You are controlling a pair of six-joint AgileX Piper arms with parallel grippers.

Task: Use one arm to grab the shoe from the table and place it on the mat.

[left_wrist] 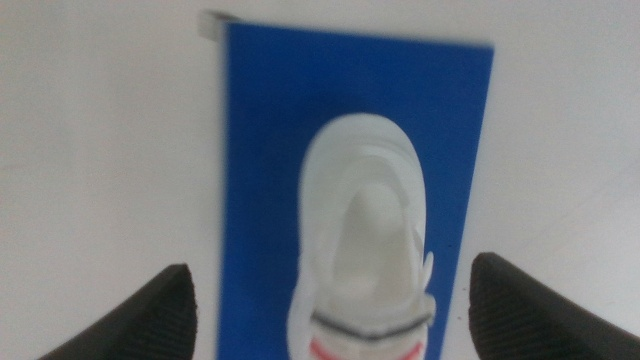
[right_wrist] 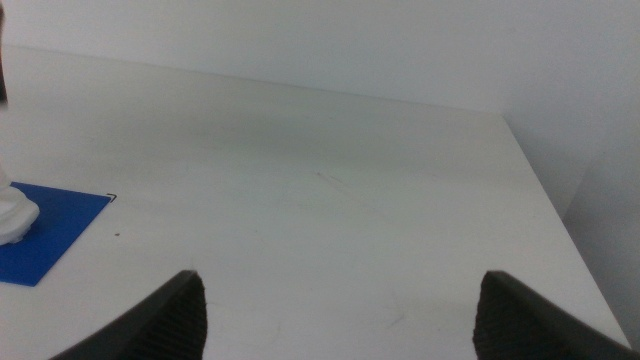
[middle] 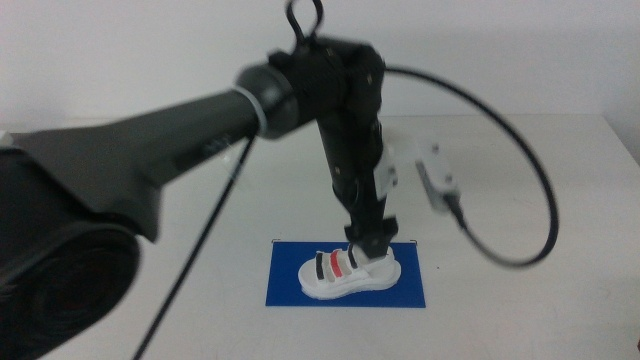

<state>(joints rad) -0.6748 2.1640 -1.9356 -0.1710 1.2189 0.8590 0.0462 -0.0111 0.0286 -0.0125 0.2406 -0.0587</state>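
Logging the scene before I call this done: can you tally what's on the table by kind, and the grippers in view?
Shoe: 1, lying on the mat
Mat: 1, on the table
Grippers: 2, the left gripper open at the shoe, the right gripper open, waiting off to the side
Total: 4

- Ahead of me a plain pale wall (middle: pixel 120 60) runs behind the far edge of the work surface, bare and evenly lit
- From my right wrist I see the same wall (right_wrist: pixel 330 40) meet that far edge in a straight line, and it carries on past the corner on one side
- The light is soft and diffuse, a little cool, with only faint shadows
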